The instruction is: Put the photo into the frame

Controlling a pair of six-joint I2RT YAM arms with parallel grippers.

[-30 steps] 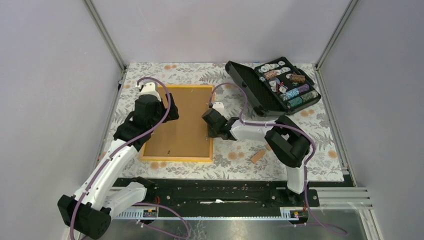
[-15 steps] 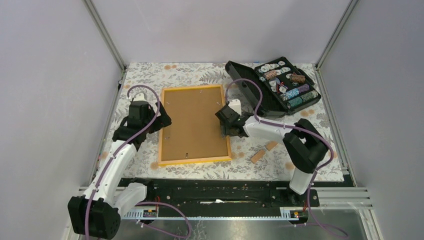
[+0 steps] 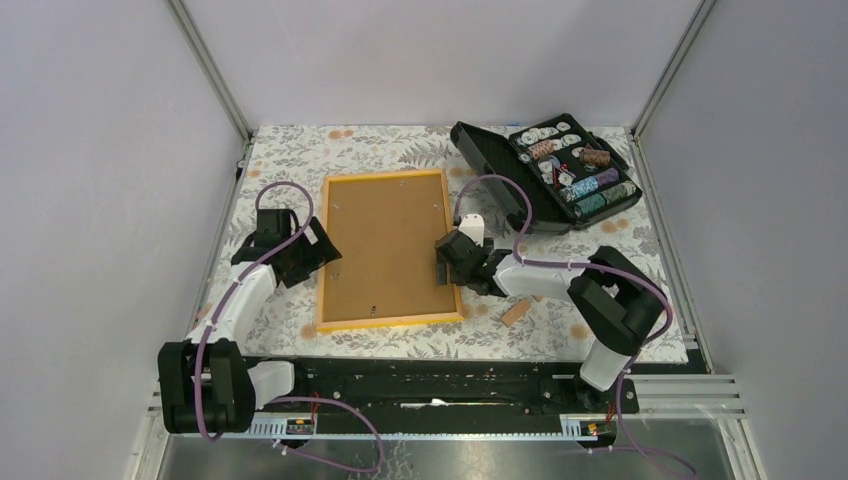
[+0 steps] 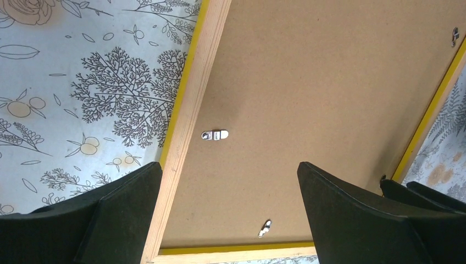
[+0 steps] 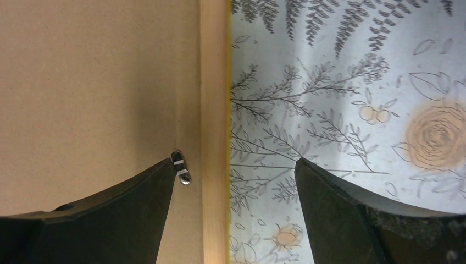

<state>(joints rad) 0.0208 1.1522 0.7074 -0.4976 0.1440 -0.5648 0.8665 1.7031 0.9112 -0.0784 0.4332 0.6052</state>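
Observation:
The frame (image 3: pixel 392 322) lies flat on the floral cloth with its brown board back up and its orange-yellow border around it. The photo does not show in any view. My left gripper (image 3: pixel 322 255) is open just off the frame's left edge; in its wrist view the left gripper (image 4: pixel 228 165) looks across the wooden edge (image 4: pixel 187 110) and a metal clip (image 4: pixel 215 135). My right gripper (image 3: pixel 445 265) is open at the frame's right edge. In the right wrist view the right gripper (image 5: pixel 235 160) straddles the wooden border (image 5: pixel 213 82) with nothing gripped, one finger beside a clip (image 5: pixel 182 168).
An open black case of chips (image 3: pixel 550 175) stands at the back right, close to the frame's far right corner. A small wooden block (image 3: pixel 516 312) lies under the right forearm near the front. Metal rails run along the table's sides and near edge.
The frame has slid to the right and turned slightly. My right gripper has opened at the frame's right edge. My left arm has come down toward the table, off the frame.

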